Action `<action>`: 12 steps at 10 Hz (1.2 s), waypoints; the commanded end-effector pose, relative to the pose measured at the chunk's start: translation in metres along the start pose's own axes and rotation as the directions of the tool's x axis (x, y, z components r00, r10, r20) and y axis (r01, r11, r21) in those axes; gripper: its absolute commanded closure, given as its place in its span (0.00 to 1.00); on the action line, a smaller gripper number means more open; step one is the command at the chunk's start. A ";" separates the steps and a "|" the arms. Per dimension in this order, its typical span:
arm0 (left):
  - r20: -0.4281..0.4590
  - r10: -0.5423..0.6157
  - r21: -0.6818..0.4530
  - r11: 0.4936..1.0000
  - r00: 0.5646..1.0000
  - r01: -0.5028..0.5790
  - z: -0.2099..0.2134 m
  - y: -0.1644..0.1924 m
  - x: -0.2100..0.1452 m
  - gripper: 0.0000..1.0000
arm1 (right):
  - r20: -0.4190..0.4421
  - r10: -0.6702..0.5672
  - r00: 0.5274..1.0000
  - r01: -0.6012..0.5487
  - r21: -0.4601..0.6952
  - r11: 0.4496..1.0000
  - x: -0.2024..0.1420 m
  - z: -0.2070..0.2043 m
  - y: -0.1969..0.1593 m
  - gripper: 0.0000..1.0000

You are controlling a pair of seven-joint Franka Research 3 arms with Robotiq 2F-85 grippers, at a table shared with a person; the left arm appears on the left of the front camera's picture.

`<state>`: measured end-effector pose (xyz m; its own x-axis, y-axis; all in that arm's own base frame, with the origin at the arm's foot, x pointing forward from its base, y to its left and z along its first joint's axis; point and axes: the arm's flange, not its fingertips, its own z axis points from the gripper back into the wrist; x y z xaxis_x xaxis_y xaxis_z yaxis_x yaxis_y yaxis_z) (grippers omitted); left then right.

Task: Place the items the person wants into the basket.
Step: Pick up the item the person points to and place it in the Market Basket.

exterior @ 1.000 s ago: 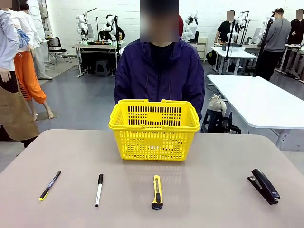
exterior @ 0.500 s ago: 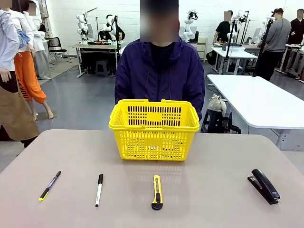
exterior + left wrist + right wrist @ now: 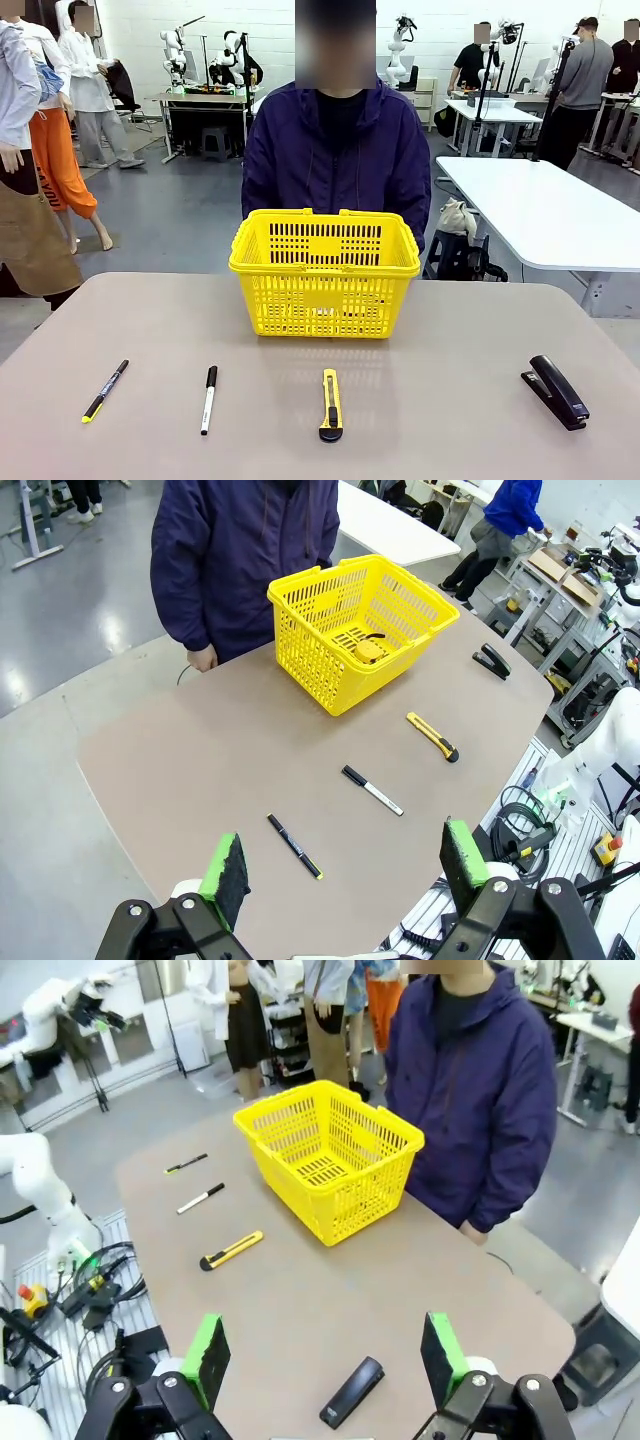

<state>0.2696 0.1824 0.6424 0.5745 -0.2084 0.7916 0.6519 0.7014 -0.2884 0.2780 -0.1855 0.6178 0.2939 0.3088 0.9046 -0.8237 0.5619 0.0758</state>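
Note:
The yellow basket stands at the table's far middle, right in front of the person in a dark jacket. Inside it lies the round yellow-and-black tape measure. The slim black pen with a yellow-green tip lies near left. At the near right lies the black stapler. My left gripper is open, high above the table's left end with the pen below it. My right gripper is open too, above the stapler at the table's right end.
A white marker with a black cap lies right of the pen. A yellow-and-black utility knife lies in the near middle, in front of the basket. Bare tabletop separates the knife from the stapler. One hand of the person hangs at the far edge.

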 end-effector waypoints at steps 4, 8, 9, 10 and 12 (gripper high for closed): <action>0.010 -0.014 -0.008 1.000 1.000 0.015 0.001 0.000 -0.001 0.00 | 0.015 0.002 1.000 -0.002 -0.011 1.000 -0.001 0.007 0.000 0.00; 0.010 -0.014 -0.008 1.000 1.000 0.015 0.001 0.000 -0.001 0.00 | 0.015 0.002 1.000 -0.002 -0.011 1.000 -0.001 0.007 0.000 0.00; 0.010 -0.014 -0.008 1.000 1.000 0.015 0.001 0.000 -0.001 0.00 | 0.015 0.002 1.000 -0.002 -0.011 1.000 -0.001 0.007 0.000 0.00; 0.010 -0.014 -0.008 1.000 1.000 0.015 0.001 0.000 -0.001 0.00 | 0.015 0.002 1.000 -0.002 -0.011 1.000 -0.001 0.007 0.000 0.00; 0.010 -0.014 -0.008 1.000 1.000 0.015 0.001 0.000 -0.001 0.00 | 0.015 0.002 1.000 -0.002 -0.011 1.000 -0.001 0.007 0.000 0.00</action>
<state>0.2696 0.1823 0.6424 0.5743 -0.2084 0.7917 0.6520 0.7012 -0.2884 0.2727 -0.1908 0.6178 0.3055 0.2982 0.9043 -0.8111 0.5790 0.0831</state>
